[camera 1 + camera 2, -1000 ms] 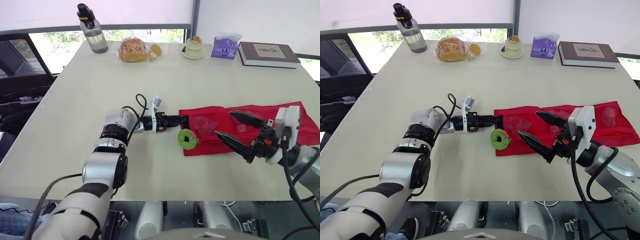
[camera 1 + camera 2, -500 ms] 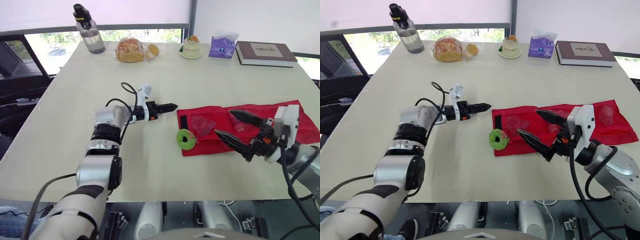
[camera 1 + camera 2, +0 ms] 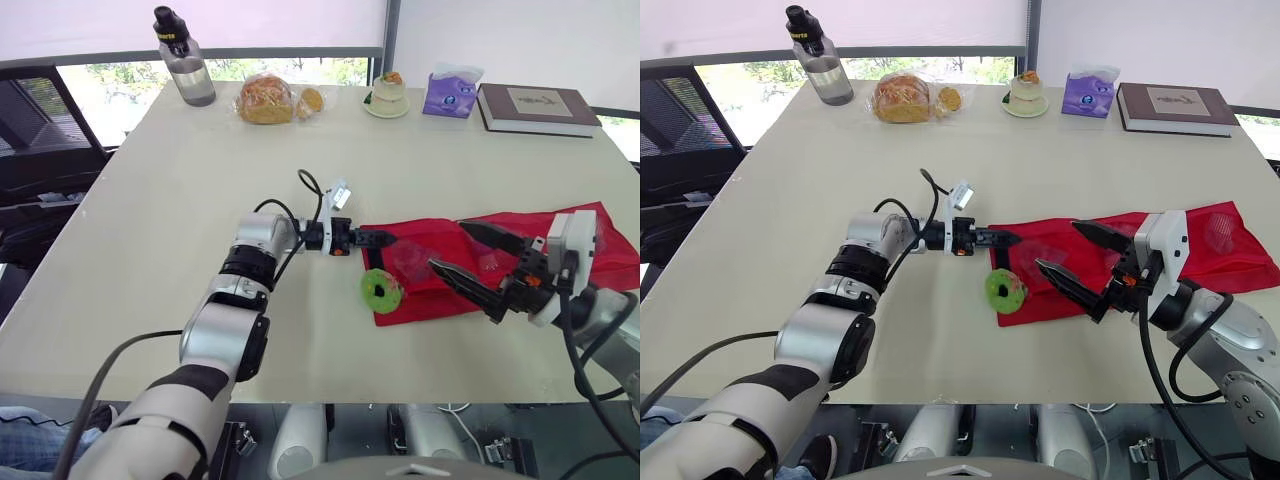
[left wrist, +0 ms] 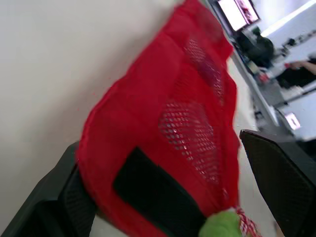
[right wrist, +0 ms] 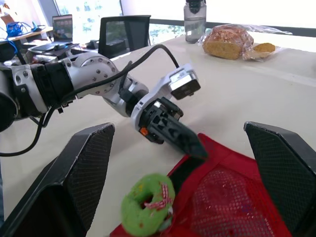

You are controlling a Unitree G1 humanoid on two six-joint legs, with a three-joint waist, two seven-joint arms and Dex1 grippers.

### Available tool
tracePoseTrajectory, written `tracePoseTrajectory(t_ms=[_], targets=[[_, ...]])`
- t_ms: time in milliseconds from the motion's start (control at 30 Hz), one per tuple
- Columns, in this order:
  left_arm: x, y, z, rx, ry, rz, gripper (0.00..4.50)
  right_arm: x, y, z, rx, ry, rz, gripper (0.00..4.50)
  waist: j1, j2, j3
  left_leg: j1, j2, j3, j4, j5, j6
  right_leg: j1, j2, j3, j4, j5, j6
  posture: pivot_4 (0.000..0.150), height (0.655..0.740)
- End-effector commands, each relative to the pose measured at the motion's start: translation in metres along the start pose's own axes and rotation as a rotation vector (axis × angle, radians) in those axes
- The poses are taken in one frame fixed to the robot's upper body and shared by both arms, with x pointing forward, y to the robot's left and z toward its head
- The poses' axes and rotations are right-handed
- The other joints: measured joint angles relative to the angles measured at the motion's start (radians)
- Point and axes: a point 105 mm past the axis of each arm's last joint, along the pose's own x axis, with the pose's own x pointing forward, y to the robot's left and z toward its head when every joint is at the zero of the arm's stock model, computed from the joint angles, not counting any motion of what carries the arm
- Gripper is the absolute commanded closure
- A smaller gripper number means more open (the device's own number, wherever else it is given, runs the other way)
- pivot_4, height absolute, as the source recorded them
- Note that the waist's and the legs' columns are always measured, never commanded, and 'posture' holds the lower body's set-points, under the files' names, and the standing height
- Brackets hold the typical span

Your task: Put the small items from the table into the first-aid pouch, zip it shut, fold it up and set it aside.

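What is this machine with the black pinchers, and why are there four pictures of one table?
It is a robot shaped like a person. Each arm ends in a hand of two black fingers. Two pictures come from cameras in its head, looking down at the table. Two come from cameras on its wrists, looking along each hand's fingers. On the table lies a red pouch, with a green ring at its edge. The left hand is open, the pouch's corner between its fingers. The right hand hangs open above the pouch, holding nothing. Far back stand a bottle, bread, tissues and a book.
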Motion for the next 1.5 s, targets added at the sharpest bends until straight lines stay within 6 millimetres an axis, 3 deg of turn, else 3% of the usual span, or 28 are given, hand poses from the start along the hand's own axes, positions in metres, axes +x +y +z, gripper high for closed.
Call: tracePoseTrajectory(t_ms=[33,100,367,633,733,867,1000,1200,1333,1500], targets=[[0.005,0.001,-0.004,-0.046,0.005,-0.002,0.26,0.0,0.006,0.011,-0.046,-0.04,0.011,0.0,-0.001,0.0,0.0,0.0,0.0,0.0,0.0,0.0,0.0,0.0,0.0,0.0,0.0,0.0,0.0,0.15,0.74],[0.005,0.002,-0.002,-0.058,-0.015,0.003,0.67,0.0,0.005,0.01,-0.046,-0.041,0.011,0.0,-0.001,0.0,0.0,0.0,0.0,0.0,0.0,0.0,0.0,0.0,0.0,0.0,0.0,-0.001,0.001,0.15,0.74],[0.002,0.002,0.001,-0.072,-0.04,-0.001,4.45,0.002,0.005,0.01,-0.044,-0.044,0.022,0.0,-0.002,0.0,0.0,-0.001,0.0,0.0,0.0,0.0,0.0,-0.001,0.0,0.0,0.0,-0.001,0.001,0.15,0.74],[-0.025,0.021,0.002,-0.062,-0.065,0.107,4.45,0.002,0.012,0.007,-0.033,-0.016,0.074,0.0,-0.022,0.0,0.0,0.0,0.001,0.0,0.0,0.0,0.0,-0.001,0.001,0.0,0.0,-0.001,0.001,0.15,0.74],[-0.042,0.031,0.002,-0.048,-0.064,0.163,4.45,0.002,0.013,0.003,-0.047,0.018,0.101,0.0,-0.033,0.0,0.0,0.0,0.002,0.001,0.0,0.0,0.0,-0.001,0.001,0.001,0.001,-0.001,0.001,0.15,0.74],[-0.072,0.044,0.011,-0.032,-0.084,0.26,4.45,0.015,0.015,-0.017,-0.084,0.113,0.146,0.0,-0.045,-0.001,0.0,0.001,0.005,0.001,0.0,0.0,0.0,-0.002,0.004,0.001,0.0,-0.001,0.001,0.15,0.74],[-0.08,0.05,0.017,-0.008,-0.097,0.305,4.45,0.045,0.025,-0.04,-0.161,0.184,0.254,0.0,-0.05,-0.001,0.0,0.0,0.005,0.001,-0.001,0.0,0.0,-0.002,0.005,0.001,0.0,-0.001,0.001,0.15,0.74],[-0.071,0.056,0.021,0.004,-0.118,0.339,4.45,0.098,0.026,-0.05,-0.24,0.187,0.353,0.0,-0.046,-0.001,0.001,0.0,0.005,0.002,-0.001,0.0,0.0,-0.003,0.005,0.001,0.0,0.0,0.001,0.15,0.74],[-0.064,0.054,0.034,0.02,-0.172,0.354,4.45,0.134,0.042,-0.063,-0.304,0.196,0.492,0.0,-0.04,-0.001,0.001,0.0,0.005,0.001,0.0,0.0,0.0,-0.002,0.005,0.0,0.001,0.0,0.001,0.15,0.74],[-0.063,0.056,0.039,0.024,-0.2,0.378,4.45,0.155,0.037,-0.091,-0.393,0.318,0.497,0.0,-0.033,-0.001,0.001,-0.001,0.004,0.002,0.001,0.0,0.0,-0.003,0.004,0.0,0.001,0.001,0.0,0.15,0.74]])
